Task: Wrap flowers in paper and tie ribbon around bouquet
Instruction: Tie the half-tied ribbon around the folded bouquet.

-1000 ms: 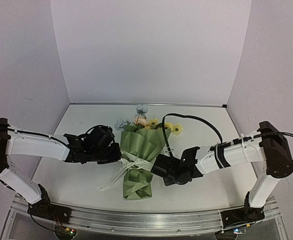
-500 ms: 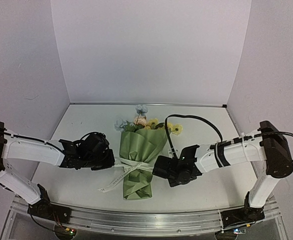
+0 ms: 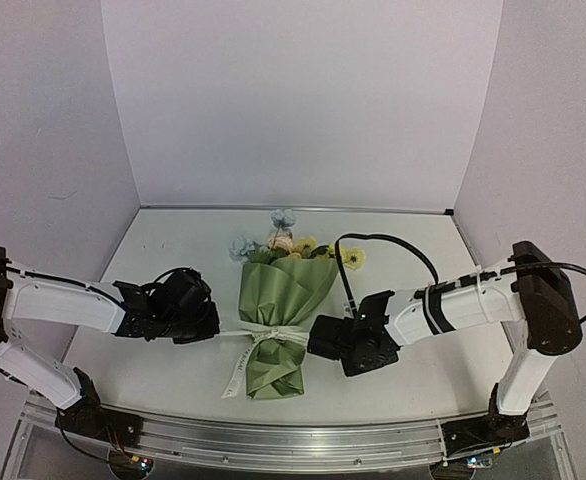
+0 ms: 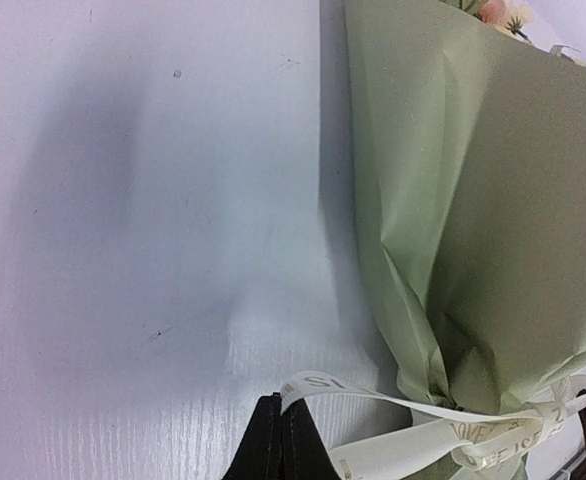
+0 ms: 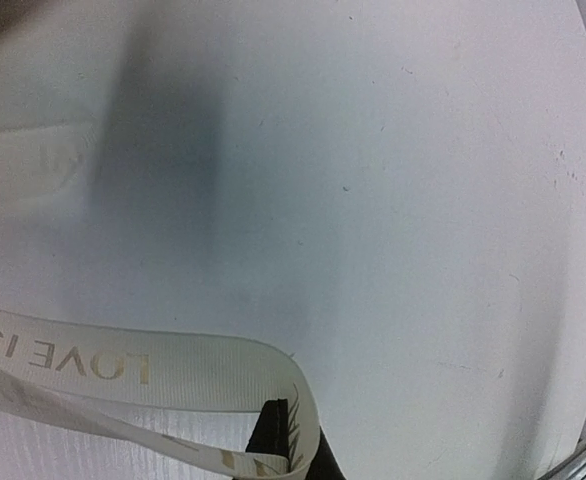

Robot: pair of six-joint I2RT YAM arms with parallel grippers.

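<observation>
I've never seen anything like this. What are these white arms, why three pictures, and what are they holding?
Two robot arms, each ending in a two-finger gripper. The wide picture comes from a camera above and behind them; the other two come from cameras on their wrists. On the white table lies a bouquet: flowers in green paper. The left gripper and right gripper each pinch the cream ribbon wrapped round its waist.
</observation>
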